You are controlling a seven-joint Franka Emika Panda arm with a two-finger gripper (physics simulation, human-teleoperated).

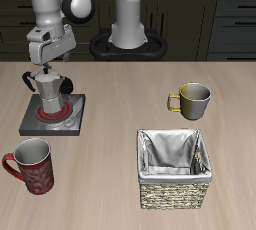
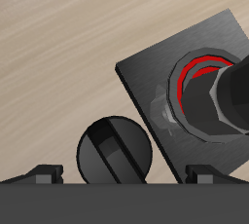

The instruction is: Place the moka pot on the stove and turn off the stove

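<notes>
The silver moka pot (image 1: pixel 48 96) stands upright on the red coil burner of the dark grey stove (image 1: pixel 72 124), near the table's side edge. In the wrist view the pot (image 2: pixel 219 96) sits over the red ring of the stove (image 2: pixel 156 72). The stove's round black knob (image 2: pixel 115 150) lies between my two fingertips. My gripper (image 1: pixel 46 72) (image 2: pixel 124 176) is open and empty. It hovers just behind and above the pot and holds nothing. The knob shows just to the right of the pot in the exterior view.
A red mug (image 1: pixel 30 164) stands in front of the stove, near the table's front edge. A woven basket with a grey liner (image 1: pixel 175 169) and an olive-metal mug (image 1: pixel 191 100) stand on the other half of the table.
</notes>
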